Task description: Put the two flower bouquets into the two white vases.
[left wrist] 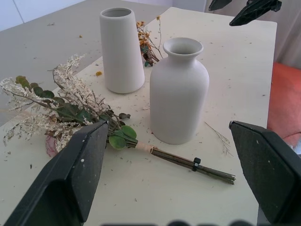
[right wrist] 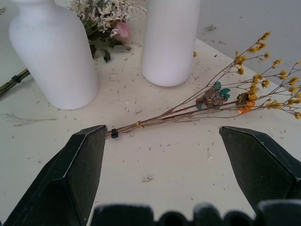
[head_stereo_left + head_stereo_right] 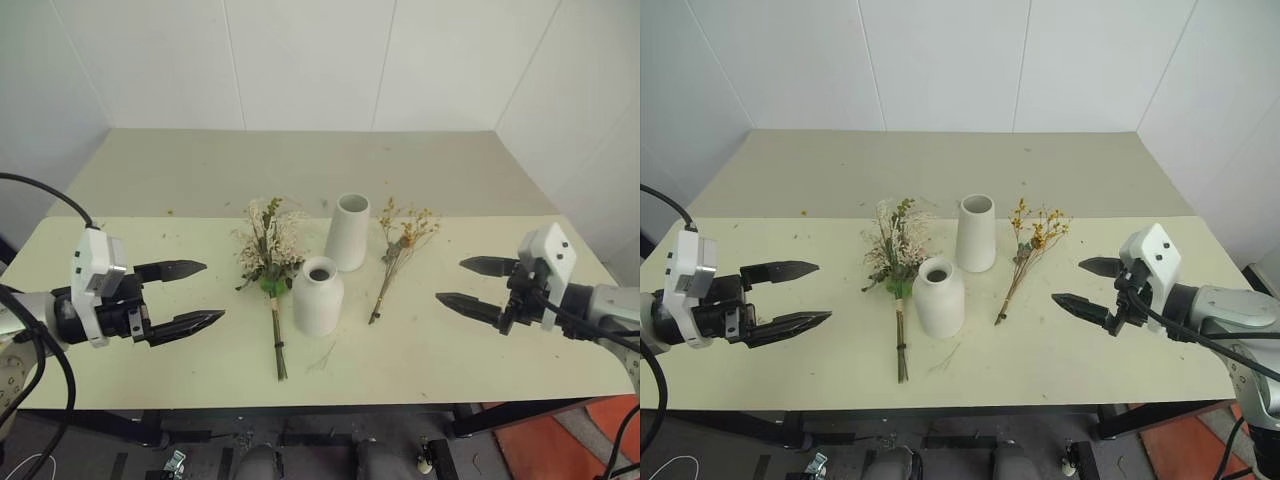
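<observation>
A full bouquet [image 3: 270, 262] of cream blooms and green leaves lies flat on the table, stems toward the front edge. Just right of it stands a short white bottle-shaped vase [image 3: 318, 296], and behind that a tall white cylinder vase [image 3: 348, 231]. A sparse bouquet [image 3: 399, 252] with tiny yellow-orange blossoms lies flat to the right of the vases. My left gripper [image 3: 188, 295] hovers open at the left, apart from the full bouquet. My right gripper [image 3: 478, 286] hovers open at the right, apart from the sparse bouquet. Nothing sits between either pair of fingers.
The pale table [image 3: 150, 360] carries small flecks of dried petals and a loose twig [image 3: 322, 355] near the front edge. A second tabletop [image 3: 300, 160] stretches behind, up to white walls. An orange patch of floor [image 3: 560, 450] lies low at the right.
</observation>
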`<act>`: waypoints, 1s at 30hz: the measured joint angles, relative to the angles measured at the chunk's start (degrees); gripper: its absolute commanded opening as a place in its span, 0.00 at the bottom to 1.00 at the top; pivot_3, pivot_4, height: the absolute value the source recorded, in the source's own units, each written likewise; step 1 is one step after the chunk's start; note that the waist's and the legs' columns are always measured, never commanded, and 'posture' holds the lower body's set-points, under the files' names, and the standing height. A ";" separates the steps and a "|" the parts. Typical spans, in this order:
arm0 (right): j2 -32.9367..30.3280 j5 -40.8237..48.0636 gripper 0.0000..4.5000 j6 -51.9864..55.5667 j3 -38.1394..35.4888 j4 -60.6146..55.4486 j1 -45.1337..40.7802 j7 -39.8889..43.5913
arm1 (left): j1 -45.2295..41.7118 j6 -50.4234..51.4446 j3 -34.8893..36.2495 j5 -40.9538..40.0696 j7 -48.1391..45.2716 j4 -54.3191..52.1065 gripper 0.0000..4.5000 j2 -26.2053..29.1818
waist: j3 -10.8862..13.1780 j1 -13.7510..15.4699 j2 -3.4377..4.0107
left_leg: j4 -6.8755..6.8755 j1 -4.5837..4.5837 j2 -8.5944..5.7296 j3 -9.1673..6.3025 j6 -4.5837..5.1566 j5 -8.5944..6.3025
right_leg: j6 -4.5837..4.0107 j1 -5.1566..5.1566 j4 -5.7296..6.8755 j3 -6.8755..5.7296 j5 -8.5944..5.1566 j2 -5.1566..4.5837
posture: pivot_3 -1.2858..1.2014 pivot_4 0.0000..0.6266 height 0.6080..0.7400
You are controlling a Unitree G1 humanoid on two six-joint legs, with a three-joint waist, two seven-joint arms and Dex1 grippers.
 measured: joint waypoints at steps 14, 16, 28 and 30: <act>4.10 5.25 1.00 19.71 5.04 3.01 -14.23 -10.30 | -1.82 -0.62 -1.67 0.07 0.05 0.30 0.99 -0.11 | 0.00 -0.83 0.00 | 0.02 0.06 0.03 0.01 -0.01 0.01 | -0.05 0.01 0.03 0.05 0.03 0.04 | 0.52 0.24 1.00; 9.07 5.97 1.00 32.23 5.51 8.23 -23.97 -16.14 | -3.07 -0.77 -2.54 0.06 0.05 0.99 0.99 -0.16 | 0.00 -1.28 0.00 | 0.03 0.05 0.04 0.01 0.00 0.01 | -0.09 -0.02 0.05 0.08 0.06 0.06 | 0.52 0.24 1.00; 23.32 -4.72 1.00 52.00 13.88 36.79 -48.05 -30.43 | -8.65 -1.69 -7.03 0.42 -0.25 2.75 0.99 -1.15 | 0.01 -1.42 0.01 | -0.10 -0.35 0.00 -0.03 0.00 0.01 | -0.06 -0.34 -0.03 -0.02 0.06 0.01 | 0.52 0.24 1.00; 24.56 -6.81 1.00 51.16 15.86 41.25 -49.25 -30.85 | -8.67 -2.27 -7.17 0.89 -0.21 3.06 0.99 -1.39 | 0.01 -1.46 0.01 | -0.10 -0.35 -0.01 -0.02 0.00 0.01 | -0.06 -0.34 -0.03 -0.02 0.06 0.00 | 0.52 0.24 1.00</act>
